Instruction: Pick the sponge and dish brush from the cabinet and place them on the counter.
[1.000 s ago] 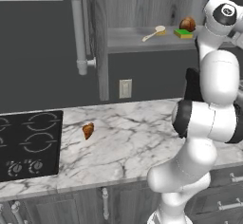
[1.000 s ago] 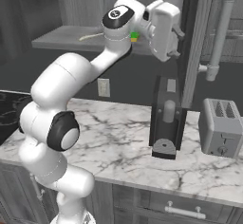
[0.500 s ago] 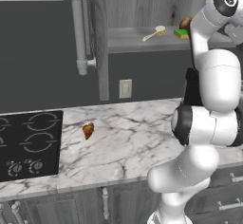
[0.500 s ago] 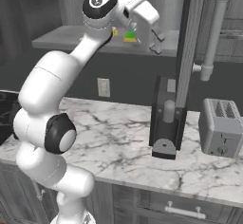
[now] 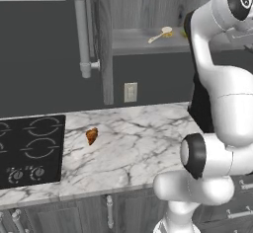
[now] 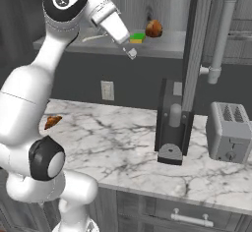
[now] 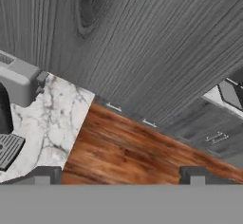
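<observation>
Green sponge (image 6: pixel 137 38) and brush (image 5: pixel 159 34) both lie on the cabinet (image 5: pixel 143 42) shelf, desk (image 5: pixel 138 148) bare of either; hand (image 6: pixel 129 50) open, empty, just below the shelf edge — nothing moved yet.

The pincer (image 7: pixel 118 173) has stayed open and swung to the left.
</observation>
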{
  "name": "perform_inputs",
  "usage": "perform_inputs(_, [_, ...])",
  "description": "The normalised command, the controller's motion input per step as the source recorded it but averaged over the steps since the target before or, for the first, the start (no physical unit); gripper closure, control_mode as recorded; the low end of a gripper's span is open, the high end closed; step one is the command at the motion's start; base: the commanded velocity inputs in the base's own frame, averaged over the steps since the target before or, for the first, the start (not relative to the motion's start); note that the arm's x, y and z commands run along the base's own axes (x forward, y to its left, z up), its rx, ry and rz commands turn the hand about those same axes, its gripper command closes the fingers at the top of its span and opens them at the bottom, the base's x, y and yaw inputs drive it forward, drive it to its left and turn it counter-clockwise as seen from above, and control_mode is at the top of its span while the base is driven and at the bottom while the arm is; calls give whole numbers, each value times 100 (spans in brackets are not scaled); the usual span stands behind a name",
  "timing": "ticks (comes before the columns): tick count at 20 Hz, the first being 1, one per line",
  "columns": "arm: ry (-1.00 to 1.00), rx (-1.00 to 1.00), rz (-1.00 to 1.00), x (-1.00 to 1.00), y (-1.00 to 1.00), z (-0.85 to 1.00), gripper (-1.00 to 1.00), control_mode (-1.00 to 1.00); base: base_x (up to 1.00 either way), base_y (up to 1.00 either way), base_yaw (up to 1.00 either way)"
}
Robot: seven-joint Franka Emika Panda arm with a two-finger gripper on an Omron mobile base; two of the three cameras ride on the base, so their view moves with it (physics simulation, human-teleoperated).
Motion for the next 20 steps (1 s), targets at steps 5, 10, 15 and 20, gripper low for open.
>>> perform_inputs(5, [-22,5,9,-38,75,-28,-100,-100,0,0,0])
perform_inputs(10, [-21,8,12,-42,61,-28,-100,-100,0,0,0])
perform_inputs(15, [-17,11,17,-3,7,2,-100,-100,0,0,0])
perform_inputs(20, [-15,12,18,9,3,1,-100,-100,0,0,0])
